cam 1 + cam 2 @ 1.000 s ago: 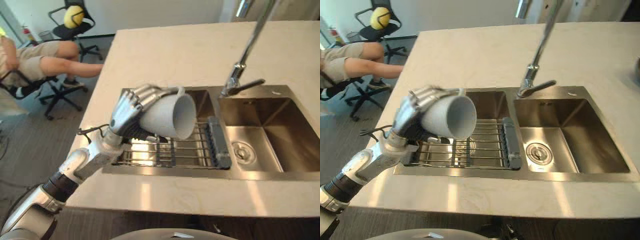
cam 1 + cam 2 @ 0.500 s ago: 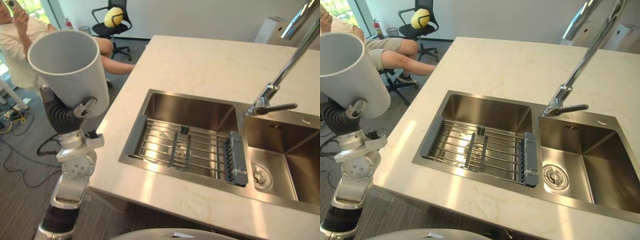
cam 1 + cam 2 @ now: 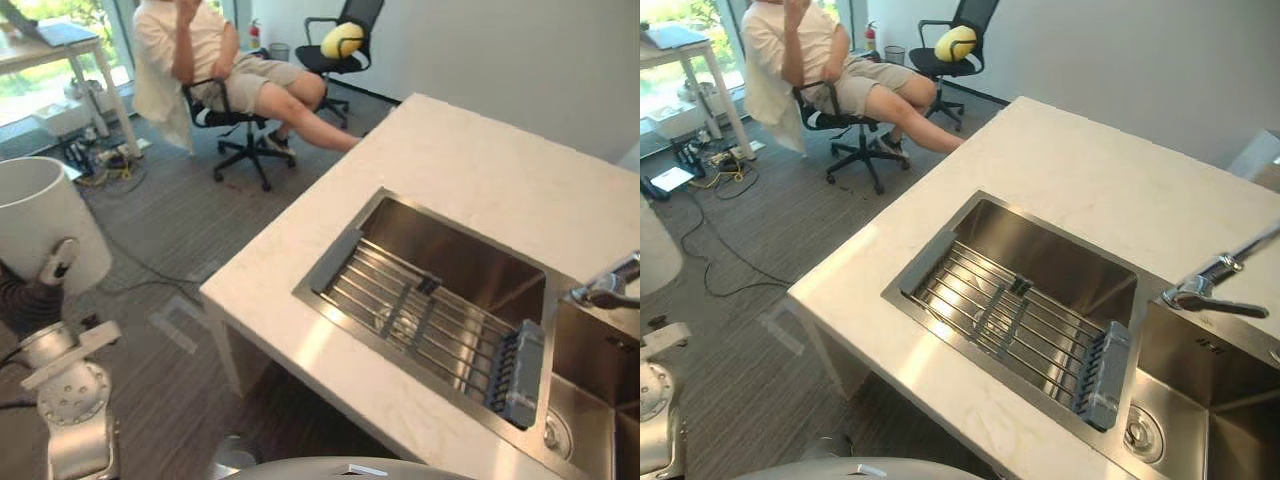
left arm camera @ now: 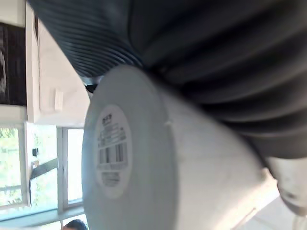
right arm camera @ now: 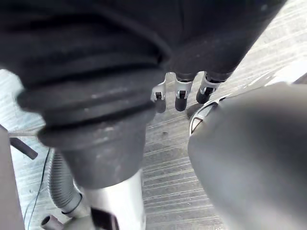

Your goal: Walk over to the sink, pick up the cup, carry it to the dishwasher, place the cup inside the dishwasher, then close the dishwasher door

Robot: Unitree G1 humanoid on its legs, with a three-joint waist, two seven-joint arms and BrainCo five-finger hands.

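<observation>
The white cup (image 3: 38,228) is upright at the far left, off the counter and over the carpet, with its rim up. My left hand (image 3: 57,261) is shut on it from behind and below, the thumb pressed on its side. The cup's edge (image 3: 654,252) also shows in the right eye view. Up close, the cup's base (image 4: 111,154) carries a round barcode label, and the left hand's dark ribbed cover (image 4: 216,52) lies along the cup's wall. My right hand (image 5: 179,96) hangs low over the floor with its fingers straight and holds nothing.
The pale counter (image 3: 470,165) runs to the right, holding the steel sink (image 3: 455,262) with a wire rack (image 3: 425,320) and a faucet (image 3: 1210,290). A person (image 3: 215,55) sits on an office chair, a second chair (image 3: 340,35) behind. A desk (image 3: 50,40) and floor cables (image 3: 710,180) lie far left.
The whole picture has swung left, so the sink now lies to the right. The cup stays in my left hand and now shows lower, at the view's left edge.
</observation>
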